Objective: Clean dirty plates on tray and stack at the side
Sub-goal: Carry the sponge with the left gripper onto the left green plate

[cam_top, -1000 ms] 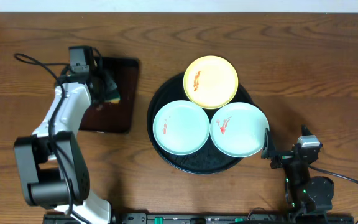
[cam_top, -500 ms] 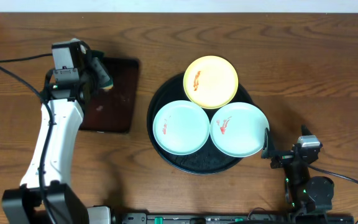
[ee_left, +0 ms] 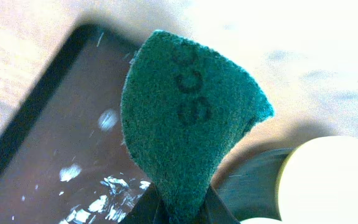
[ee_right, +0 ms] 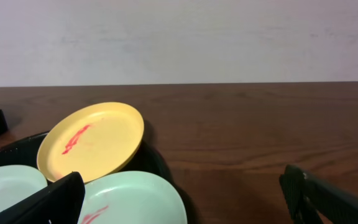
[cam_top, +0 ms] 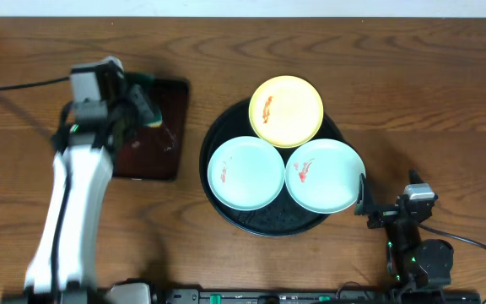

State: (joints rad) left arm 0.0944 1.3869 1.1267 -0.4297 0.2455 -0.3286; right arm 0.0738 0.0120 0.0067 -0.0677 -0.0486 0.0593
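Three plates lie on the round black tray [cam_top: 226, 215]: a pale yellow plate [cam_top: 287, 111] at the back, a pale blue-white plate [cam_top: 245, 172] at the front left and another [cam_top: 325, 175] at the front right. Each has a red-orange smear. My left gripper [cam_top: 144, 108] is shut on a green scouring pad [ee_left: 185, 118], held above the dark brown rectangular tray [cam_top: 154, 143]. My right gripper [cam_top: 363, 196] is open and empty, low beside the tray's right rim. In the right wrist view the yellow plate [ee_right: 92, 140] and a blue-white plate [ee_right: 135, 199] show.
The dark brown rectangular tray [ee_left: 55, 155] left of the black tray has white specks on it. The wooden table [cam_top: 429, 101] stretches bare to the right of the black tray and along the back edge.
My left arm has shifted the green pad slightly toward the brown tray's back. The right arm and the plates have not moved.
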